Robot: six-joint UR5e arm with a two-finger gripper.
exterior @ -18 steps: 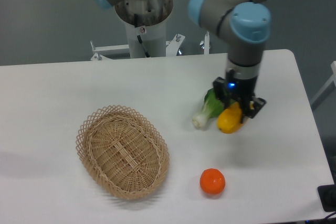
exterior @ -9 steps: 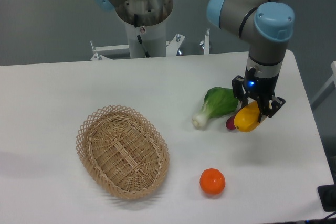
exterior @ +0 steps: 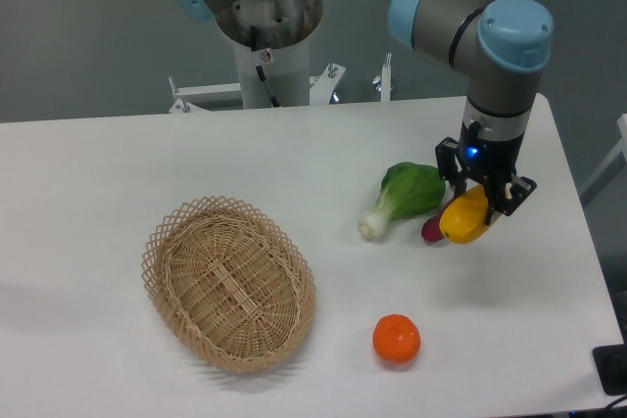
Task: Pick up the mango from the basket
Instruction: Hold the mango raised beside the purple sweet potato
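The yellow-orange mango (exterior: 465, 219) hangs well above the table at the right, held between the black fingers of my gripper (exterior: 480, 205), which is shut on it. The tan wicker basket (exterior: 229, 282) sits at the front left of the table, far from the gripper, and nothing lies inside it.
A green leafy vegetable with a white stem (exterior: 402, 198) lies just left of the mango. A small purple vegetable (exterior: 430, 230) peeks out beside the mango. A round orange (exterior: 396, 338) rests near the front edge. The robot's base (exterior: 266, 26) stands behind the table.
The gripper has carried the mango to the right, away from the leafy vegetable, uncovering the small purple vegetable. Over the last half second it barely moved.
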